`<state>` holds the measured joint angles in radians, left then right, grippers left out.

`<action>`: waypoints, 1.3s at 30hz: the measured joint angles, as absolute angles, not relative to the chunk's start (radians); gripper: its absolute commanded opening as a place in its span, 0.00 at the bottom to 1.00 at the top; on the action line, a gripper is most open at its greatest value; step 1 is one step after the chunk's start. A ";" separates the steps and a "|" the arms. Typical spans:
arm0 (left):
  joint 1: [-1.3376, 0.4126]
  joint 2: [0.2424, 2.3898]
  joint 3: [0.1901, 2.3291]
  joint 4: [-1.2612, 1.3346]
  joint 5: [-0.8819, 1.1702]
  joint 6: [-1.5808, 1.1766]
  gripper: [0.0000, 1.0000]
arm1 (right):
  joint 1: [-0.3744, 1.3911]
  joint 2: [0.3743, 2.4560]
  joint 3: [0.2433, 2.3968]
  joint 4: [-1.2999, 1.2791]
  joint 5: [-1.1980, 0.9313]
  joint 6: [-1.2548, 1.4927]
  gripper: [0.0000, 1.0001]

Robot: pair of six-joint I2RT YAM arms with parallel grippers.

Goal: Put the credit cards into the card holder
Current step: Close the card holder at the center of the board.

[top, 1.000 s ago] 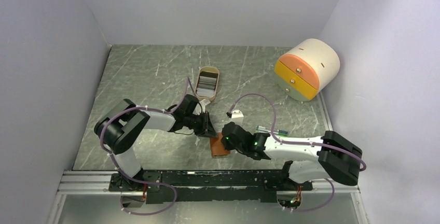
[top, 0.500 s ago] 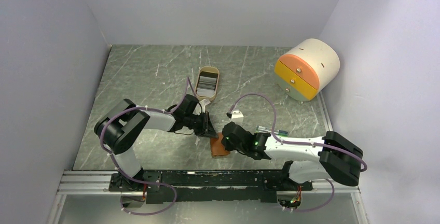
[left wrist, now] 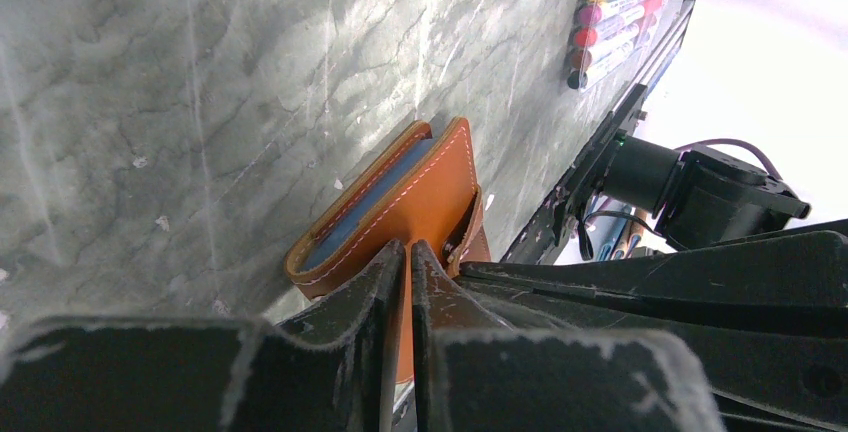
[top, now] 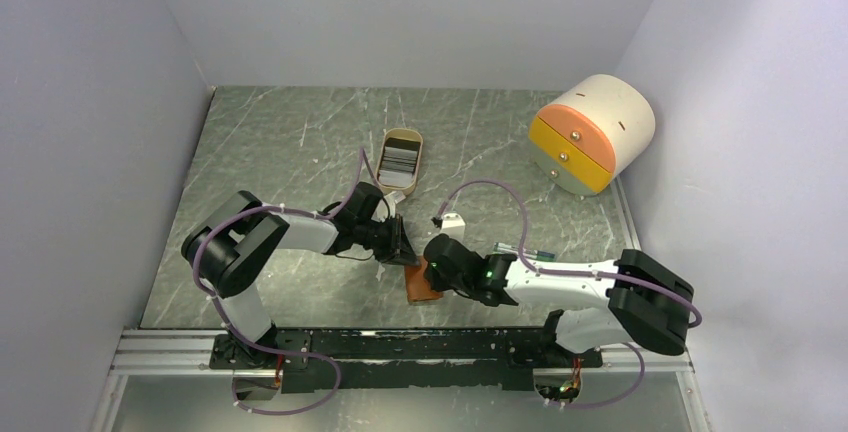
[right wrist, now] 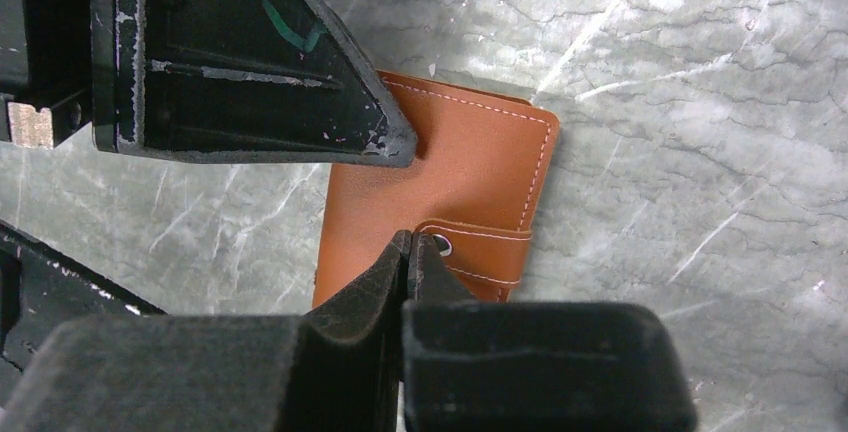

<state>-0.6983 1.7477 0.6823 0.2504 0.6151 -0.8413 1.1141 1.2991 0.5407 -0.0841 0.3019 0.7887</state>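
The brown card holder (top: 424, 284) lies folded on the table between the two arms. A light blue credit card (left wrist: 362, 212) shows edge-on inside it. More grey-white credit cards (top: 398, 161) sit in a tan tray further back. My left gripper (left wrist: 408, 248) is shut, with only a hairline between its fingers, and its tips rest on the holder's cover (left wrist: 425, 187). My right gripper (right wrist: 405, 242) is shut too, tips pressed on the cover (right wrist: 470, 162) beside the snap strap (right wrist: 487, 252). The left gripper (right wrist: 403, 152) bears on the holder's far corner.
The tan tray (top: 404, 133) stands behind the left gripper. Coloured pens (top: 524, 250) lie right of the holder. A round cream box with orange drawers (top: 592, 132) fills the back right corner. Walls close in on three sides.
The right arm has shifted slightly to the left, bringing its gripper further over the card holder. The left arm and the holder have stayed put.
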 measured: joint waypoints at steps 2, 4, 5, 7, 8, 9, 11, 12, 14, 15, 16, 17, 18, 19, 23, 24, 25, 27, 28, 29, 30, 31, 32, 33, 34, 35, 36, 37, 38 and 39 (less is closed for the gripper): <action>-0.698 1.748 0.682 0.250 0.615 -0.841 0.15 | 1.114 1.304 0.543 -0.084 0.300 0.789 0.00; -0.698 1.748 0.682 0.252 0.615 -0.841 0.15 | 1.114 1.306 0.543 -0.085 0.295 0.792 0.00; -0.698 1.748 0.681 0.253 0.615 -0.841 0.15 | 1.114 1.306 0.543 -0.088 0.292 0.793 0.00; -0.698 1.748 0.680 0.257 0.615 -0.841 0.15 | 1.114 1.306 0.543 -0.092 0.287 0.797 0.00; -0.698 1.748 0.680 0.257 0.615 -0.841 0.15 | 1.114 1.306 0.543 -0.093 0.287 0.799 0.00; -0.698 1.748 0.680 0.257 0.615 -0.841 0.14 | 1.114 1.306 0.542 -0.093 0.286 0.802 0.00; -0.698 1.748 0.680 0.257 0.616 -0.841 0.14 | 1.110 1.299 0.529 -0.083 0.278 0.806 0.00; -0.698 1.748 0.680 0.257 0.616 -0.841 0.14 | 1.106 1.293 0.520 -0.075 0.272 0.807 0.00; -0.698 1.748 0.679 0.257 0.615 -0.841 0.14 | 1.099 1.284 0.509 -0.063 0.258 0.806 0.16; -0.698 1.748 0.679 0.257 0.615 -0.841 0.14 | 1.096 1.279 0.507 -0.059 0.250 0.802 0.25; -0.698 1.748 0.679 0.257 0.616 -0.841 0.14 | 1.094 1.273 0.506 -0.056 0.239 0.796 0.27; -0.698 1.748 0.679 0.258 0.616 -0.841 0.14 | 1.094 1.266 0.506 -0.054 0.231 0.793 0.28; -0.698 1.748 0.678 0.259 0.616 -0.842 0.14 | 1.094 1.256 0.506 -0.053 0.224 0.787 0.27; -0.698 1.748 0.677 0.262 0.616 -0.842 0.14 | 1.094 1.245 0.507 -0.054 0.219 0.783 0.26; -0.698 1.748 0.675 0.267 0.616 -0.842 0.14 | 1.094 1.195 0.526 -0.079 0.215 0.779 0.16; -0.698 1.748 0.675 0.267 0.616 -0.842 0.14 | 1.094 1.182 0.537 -0.088 0.218 0.780 0.16; -0.698 1.748 0.675 0.268 0.616 -0.842 0.14 | 1.094 1.174 0.545 -0.095 0.225 0.780 0.18; -0.698 1.748 0.674 0.269 0.616 -0.842 0.14 | 1.093 1.169 0.560 -0.112 0.241 0.780 0.20; -0.698 1.749 0.674 0.270 0.617 -0.842 0.14 | 1.092 1.171 0.566 -0.126 0.253 0.779 0.20; -0.698 1.750 0.674 0.271 0.618 -0.842 0.14 | 1.092 1.173 0.570 -0.138 0.263 0.779 0.20; -0.698 1.751 0.674 0.273 0.619 -0.842 0.14 | 1.091 1.177 0.574 -0.150 0.275 0.778 0.20; -0.698 1.751 0.674 0.273 0.620 -0.842 0.14 | 1.089 1.184 0.576 -0.161 0.284 0.778 0.20; -0.698 1.751 0.674 0.273 0.620 -0.842 0.14 | 1.087 1.192 0.577 -0.168 0.289 0.777 0.20; -0.698 1.751 0.674 0.273 0.621 -0.842 0.14 | 1.085 1.201 0.577 -0.175 0.293 0.776 0.20; -0.698 1.751 0.674 0.273 0.621 -0.842 0.14 | 1.084 1.213 0.577 -0.181 0.296 0.776 0.20; -0.698 1.751 0.674 0.273 0.621 -0.842 0.14 | 1.082 1.222 0.577 -0.184 0.297 0.776 0.20; -0.698 1.751 0.674 0.273 0.621 -0.842 0.14 | 1.081 1.235 0.577 -0.188 0.297 0.776 0.20; -0.698 1.751 0.674 0.274 0.621 -0.842 0.14 | 1.079 1.244 0.577 -0.190 0.297 0.776 0.20; -0.698 1.751 0.674 0.274 0.621 -0.842 0.14 | 1.077 1.251 0.577 -0.191 0.296 0.776 0.20; -0.698 1.751 0.674 0.274 0.622 -0.842 0.14 | 1.076 1.256 0.577 -0.192 0.296 0.776 0.20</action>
